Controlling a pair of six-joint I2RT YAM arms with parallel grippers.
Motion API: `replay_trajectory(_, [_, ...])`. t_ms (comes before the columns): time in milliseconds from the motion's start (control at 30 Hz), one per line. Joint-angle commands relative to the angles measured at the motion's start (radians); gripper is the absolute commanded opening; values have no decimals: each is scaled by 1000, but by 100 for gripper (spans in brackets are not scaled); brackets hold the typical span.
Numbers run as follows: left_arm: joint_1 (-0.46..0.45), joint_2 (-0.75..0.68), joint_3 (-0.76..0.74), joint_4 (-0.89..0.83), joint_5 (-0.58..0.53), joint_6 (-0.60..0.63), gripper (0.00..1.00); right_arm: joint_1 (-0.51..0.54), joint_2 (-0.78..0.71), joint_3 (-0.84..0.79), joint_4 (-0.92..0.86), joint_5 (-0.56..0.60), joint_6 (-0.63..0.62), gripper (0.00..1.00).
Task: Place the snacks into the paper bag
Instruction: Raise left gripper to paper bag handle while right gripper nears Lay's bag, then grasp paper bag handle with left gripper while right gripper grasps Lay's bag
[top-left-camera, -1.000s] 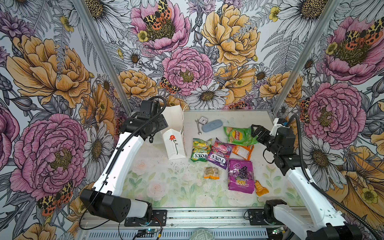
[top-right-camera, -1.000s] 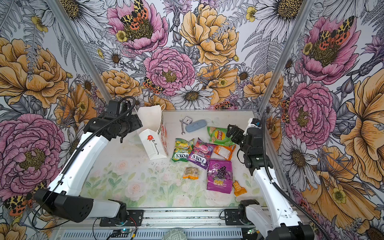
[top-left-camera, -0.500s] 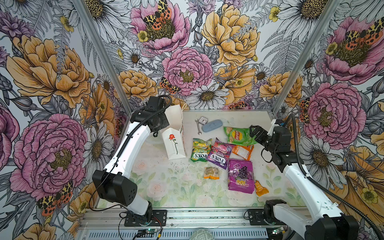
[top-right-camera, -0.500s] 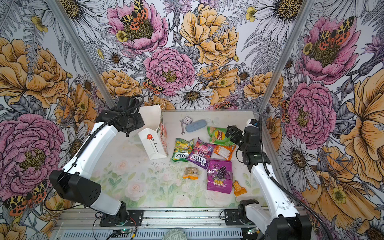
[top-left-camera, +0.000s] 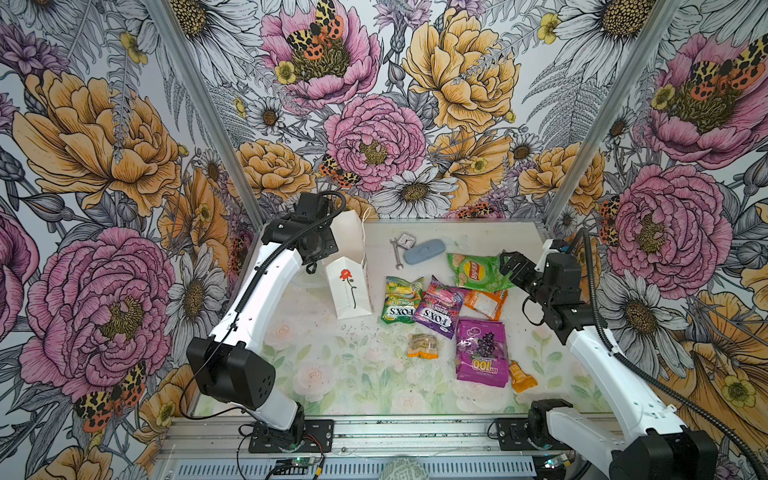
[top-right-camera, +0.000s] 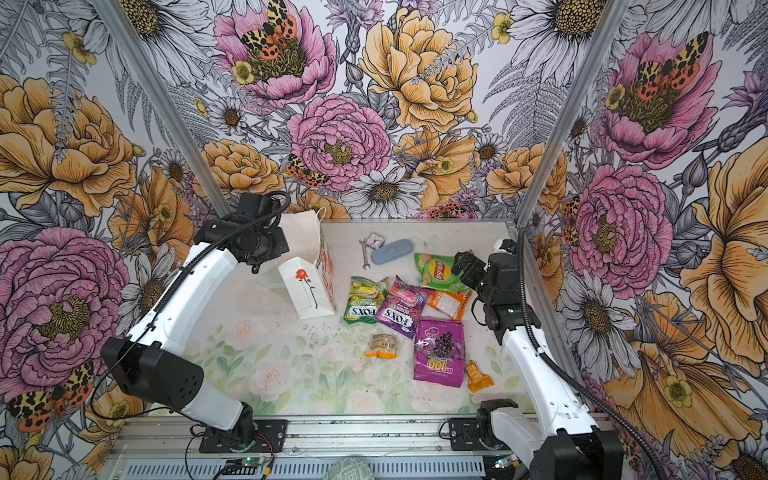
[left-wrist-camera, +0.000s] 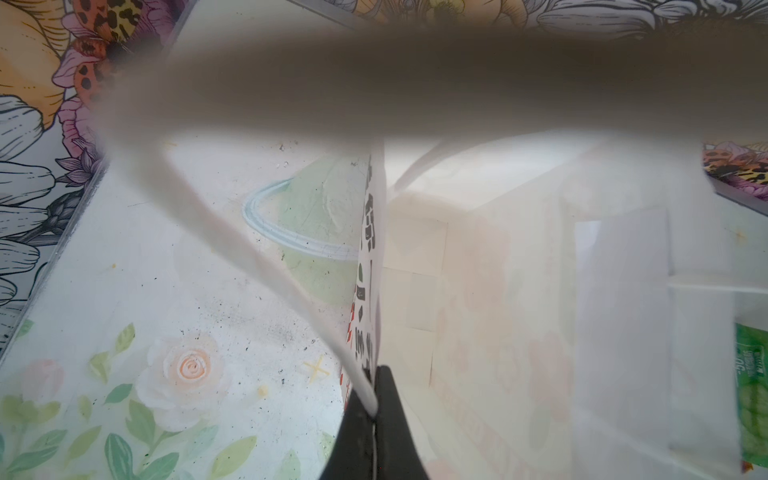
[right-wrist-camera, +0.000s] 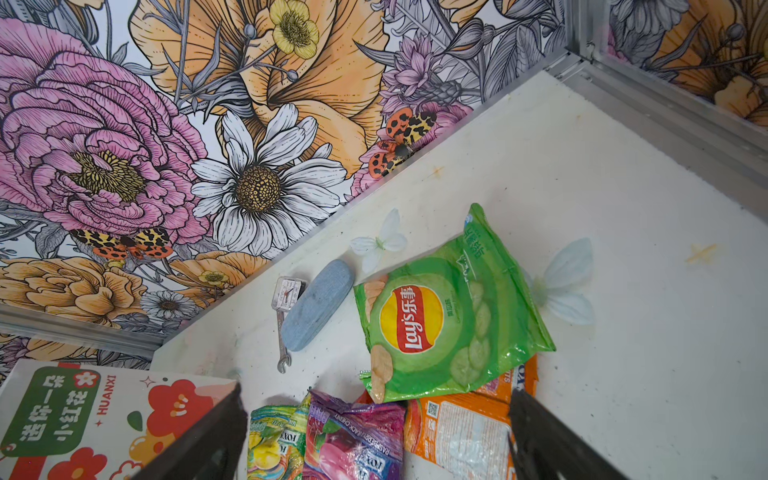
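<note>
Left wrist view: the left end effector (left-wrist-camera: 374, 419) is closed on the rim of the paper bag (left-wrist-camera: 519, 291). In a top view the bag is stood centre-left on the counter (top-left-camera: 332, 374); snacks (top-left-camera: 436, 307) are spread to its right. The Lay's chip bag (top-left-camera: 471, 270) is found just ahead of the right end effector (top-left-camera: 506, 270), which is spread wide and empty, long axis pointed away from the jaws. The right arm (top-left-camera: 590, 345) is judged nearer.

1. You're looking into a robot test booth.
2. Flower-printed wall panels (top-left-camera: 374, 137) between aluminium posts (top-left-camera: 203, 108) close you in on three sides.
3. Arm bases (top-left-camera: 291, 434) bolt to a metal rail (top-left-camera: 415, 434) fronting the rose-printed surface (top-left-camera: 353, 374).
</note>
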Motion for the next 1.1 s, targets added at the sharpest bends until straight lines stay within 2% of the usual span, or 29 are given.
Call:
replay_trajectory(0, [-8,-85,11,0,-59,85,0,3,4,57,-31,-15,0,100])
replay_trajectory(167, [-7,-187,-54,23,-65,161,0,3,31,85,-48,-45,11,100])
replay_trajectory(367, [-3,-337,-162,81,61,183,0,1,103,206,-197,51,-81,100])
replay_trajectory(500, [-4,-411,-225,93,115,180,0,4,132,267,-257,-4,-122,100])
replay_trajectory(633, [-27,-486,-335,178,174,211,0,5,176,340,-387,-55,-190,100])
replay_trajectory(800, [-46,-557,-442,233,181,272,0,5,219,348,-450,-70,-174,99])
replay_trajectory(933, [-43,-607,-494,283,225,265,0,-1,288,365,-449,-50,-177,97])
replay_trajectory(1067, [-44,-632,-529,297,221,266,0,-46,379,398,-450,-65,-169,95])
